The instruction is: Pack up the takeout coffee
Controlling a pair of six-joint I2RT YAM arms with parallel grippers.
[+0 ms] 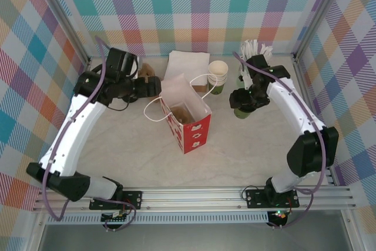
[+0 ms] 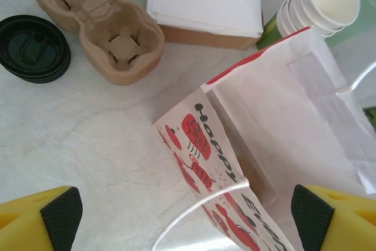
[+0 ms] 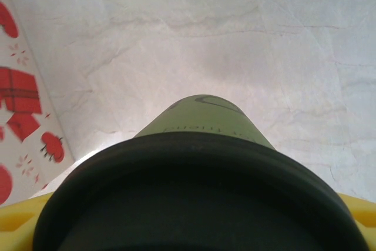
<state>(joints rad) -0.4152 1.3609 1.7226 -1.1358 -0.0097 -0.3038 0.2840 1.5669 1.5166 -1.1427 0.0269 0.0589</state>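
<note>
Overhead the right gripper [image 1: 244,105] covers what its wrist view reveals: the black-lidded green paper cup [image 3: 202,119] it clamps. The left gripper [image 2: 188,213] gapes empty

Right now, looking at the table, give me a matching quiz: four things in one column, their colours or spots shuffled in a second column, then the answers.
Things:
1. paper bag
2. spare lids
3. cup carrier
4. lidded green cup

Descriptions:
A. brown pulp, at the back left
B. between the fingers of the right pincer
C. red and white, open, mid-table
D. black, stacked beside the carrier

Pairs: 1-C, 2-D, 3-A, 4-B.
</note>
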